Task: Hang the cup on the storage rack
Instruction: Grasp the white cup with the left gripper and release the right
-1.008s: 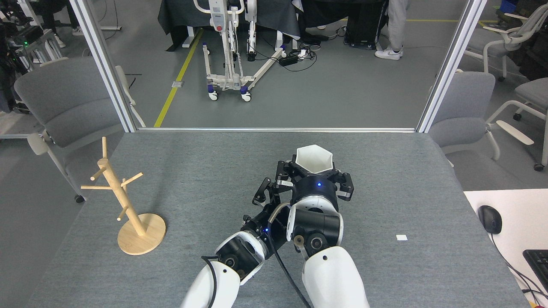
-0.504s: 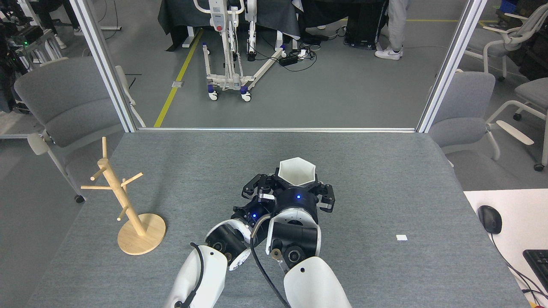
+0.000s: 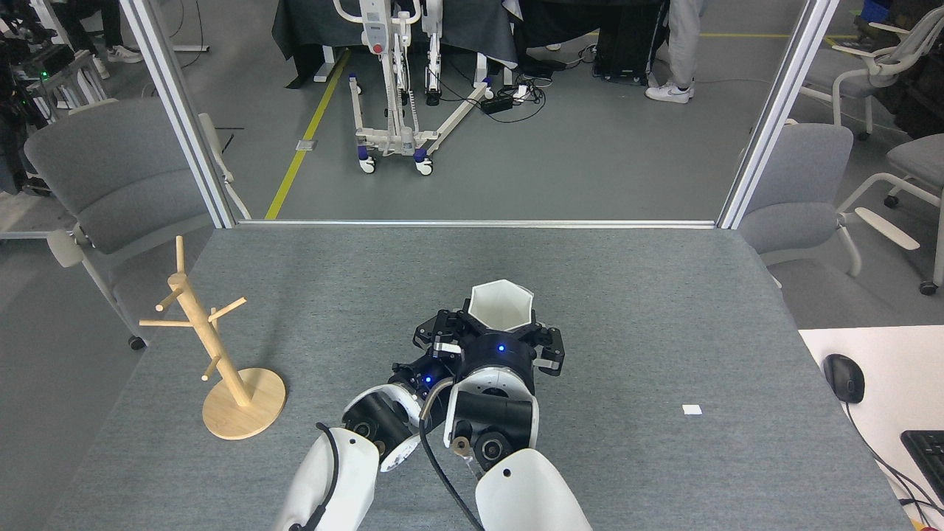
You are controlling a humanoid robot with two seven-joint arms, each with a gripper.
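cup (image 3: 501, 307), plain white, hexagonal, mouth open upward

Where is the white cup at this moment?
In the head view the cup is near the table's middle, held at the right gripper, well right of the wooden storage rack.

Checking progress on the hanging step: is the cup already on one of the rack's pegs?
No, the cup sits at the right gripper mid-table, well apart from the storage rack, whose pegs are bare.
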